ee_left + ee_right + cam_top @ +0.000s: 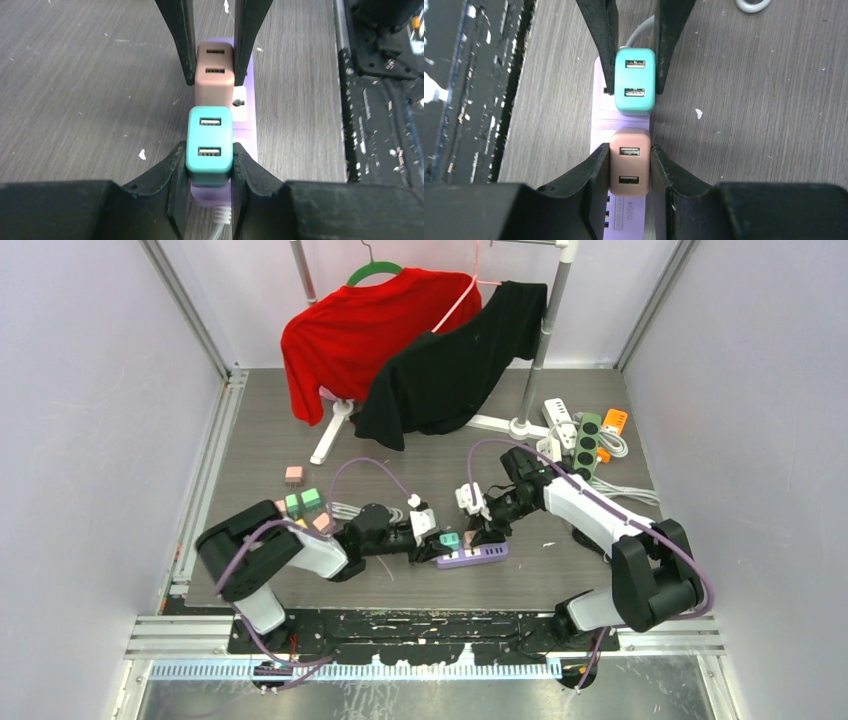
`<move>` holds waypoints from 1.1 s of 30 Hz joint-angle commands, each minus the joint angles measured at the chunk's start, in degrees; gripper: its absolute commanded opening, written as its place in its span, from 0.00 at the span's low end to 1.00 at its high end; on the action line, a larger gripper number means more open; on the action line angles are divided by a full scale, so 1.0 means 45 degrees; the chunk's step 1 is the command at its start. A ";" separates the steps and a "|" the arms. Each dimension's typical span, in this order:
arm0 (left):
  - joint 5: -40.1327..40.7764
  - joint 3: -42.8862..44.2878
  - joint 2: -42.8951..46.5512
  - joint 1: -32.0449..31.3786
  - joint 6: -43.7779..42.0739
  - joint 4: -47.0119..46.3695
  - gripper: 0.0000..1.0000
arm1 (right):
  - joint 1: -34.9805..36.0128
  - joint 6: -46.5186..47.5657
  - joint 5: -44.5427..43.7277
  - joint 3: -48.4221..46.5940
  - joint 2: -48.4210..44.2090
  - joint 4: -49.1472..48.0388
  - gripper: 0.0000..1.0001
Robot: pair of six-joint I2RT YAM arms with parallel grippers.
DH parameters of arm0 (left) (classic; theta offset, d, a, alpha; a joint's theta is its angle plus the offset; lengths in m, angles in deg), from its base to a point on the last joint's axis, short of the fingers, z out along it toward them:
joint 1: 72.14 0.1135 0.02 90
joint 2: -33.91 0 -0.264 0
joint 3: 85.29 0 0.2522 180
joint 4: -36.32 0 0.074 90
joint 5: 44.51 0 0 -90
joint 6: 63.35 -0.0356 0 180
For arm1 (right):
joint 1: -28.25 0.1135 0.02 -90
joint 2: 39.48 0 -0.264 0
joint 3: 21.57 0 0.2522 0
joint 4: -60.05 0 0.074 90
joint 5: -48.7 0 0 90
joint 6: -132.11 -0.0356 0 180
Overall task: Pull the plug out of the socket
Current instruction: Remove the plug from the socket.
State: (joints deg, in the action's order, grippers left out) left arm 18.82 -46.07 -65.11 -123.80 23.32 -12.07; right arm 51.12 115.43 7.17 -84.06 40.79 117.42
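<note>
A purple power strip [472, 556] lies on the table between my two arms, with a teal USB plug [209, 140] and a pink USB plug [629, 165] standing side by side in its sockets. My left gripper [209, 161] is shut on the teal plug, a finger pressed on each side. From the opposite end my right gripper [629, 152] is shut on the pink plug the same way. Both plugs sit down on the strip [601, 122]. The strip's white cable [220, 222] runs out under my left gripper.
Loose pink and green plugs [302, 502] lie at the left. Several other power strips [585, 435] with cables are at the back right. A clothes rack pole [545, 330] carries a red shirt [360, 325] and a black shirt [450, 370]. The black base plate [469, 75] runs along the near edge.
</note>
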 commanded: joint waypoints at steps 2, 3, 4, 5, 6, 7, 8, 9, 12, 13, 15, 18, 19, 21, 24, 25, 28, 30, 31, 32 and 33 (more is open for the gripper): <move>0.1065 0.1348 0.3171 0.0065 0.0348 0.5323 0.00 | -0.0580 -0.0271 0.1322 -0.0579 -0.0712 0.1113 0.01; 0.1109 0.1579 0.3413 0.0065 0.0307 0.6154 0.00 | -0.0516 -0.0155 0.1251 -0.0502 -0.0668 0.1094 0.01; 0.1131 0.1674 0.3495 0.0070 0.0320 0.6533 0.00 | -0.0398 -0.0118 0.1115 -0.0446 -0.0608 0.1033 0.01; 0.1134 0.1608 0.3478 0.0073 0.0420 0.6407 0.00 | -0.0281 -0.0209 0.1008 -0.0427 -0.0577 0.0921 0.01; 0.1103 0.1307 0.3373 0.0062 0.0571 0.5762 0.00 | -0.0139 -0.0418 0.0987 -0.0417 -0.0567 0.0760 0.01; 0.1023 0.1191 0.3221 0.0043 0.0734 0.5026 0.00 | -0.0007 -0.0713 0.1031 -0.0430 -0.0586 0.0584 0.01; 0.1013 0.1228 0.3119 0.0050 0.0842 0.4893 0.00 | 0.0083 -0.0945 0.1154 -0.0449 -0.0591 0.0457 0.01; 0.1005 0.1357 0.2977 0.0036 0.0905 0.4903 0.00 | 0.0109 -0.1189 0.1340 -0.0486 -0.0592 0.0363 0.01; 0.1021 0.1967 0.2398 -0.0061 0.0871 0.5500 0.00 | 0.0052 -0.2482 0.1696 -0.0692 -0.0601 -0.0160 0.01; 0.1064 0.2208 0.2298 -0.0107 0.0745 0.5988 0.00 | -0.0055 -0.2853 0.1865 -0.0789 -0.0610 -0.0219 0.01; 0.1213 0.2600 0.2207 -0.0211 0.0417 0.6901 0.00 | -0.0429 -0.3211 0.2118 -0.0918 -0.0623 -0.0311 0.01; 0.1360 0.2674 0.2256 -0.0251 0.0155 0.7458 0.00 | -0.0919 -0.3007 0.2343 -0.0921 -0.0607 -0.0075 0.01; 0.1378 0.2651 0.2278 -0.0255 0.0096 0.7543 0.00 | -0.0913 -0.2604 0.2270 -0.0801 -0.0611 0.0149 0.01; 0.1416 0.2690 0.2241 -0.0258 0.0026 0.7693 0.00 | -0.0647 -0.2066 0.1881 -0.0554 -0.0630 0.0163 0.01; 0.1428 0.3016 0.2009 -0.0277 -0.0054 0.8125 0.00 | 0.0094 -0.1856 0.1421 -0.0452 -0.0565 0.0072 0.01; 0.1464 0.3113 0.1915 -0.0300 -0.0086 0.8308 0.00 | 0.0176 -0.2040 0.1676 -0.0525 -0.0496 0.0071 0.01; 0.1619 0.3234 0.1843 -0.0390 -0.0237 0.8687 0.00 | 0.0060 -0.2944 0.2509 -0.0928 -0.0237 -0.0004 0.01; 0.1735 0.3133 0.1913 -0.0426 -0.0291 0.8704 0.00 | -0.0444 -0.3384 0.2978 -0.1140 -0.0114 -0.0002 0.01; 0.1766 0.3065 0.1979 -0.0424 -0.0309 0.8700 0.00 | -0.0685 -0.3376 0.2987 -0.1182 -0.0088 0.0071 0.01; 0.1780 0.3019 0.2031 -0.0418 -0.0328 0.8687 0.00 | -0.0942 -0.3253 0.2963 -0.1183 -0.0084 0.0193 0.01; 0.1784 0.2989 0.2062 -0.0425 -0.0347 0.8681 0.00 | -0.1174 -0.2971 0.2936 -0.1175 -0.0084 0.0481 0.01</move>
State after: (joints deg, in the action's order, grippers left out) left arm 22.84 -33.18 -55.82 -125.74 23.56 24.61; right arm 48.67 104.24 10.91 -85.52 41.42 117.38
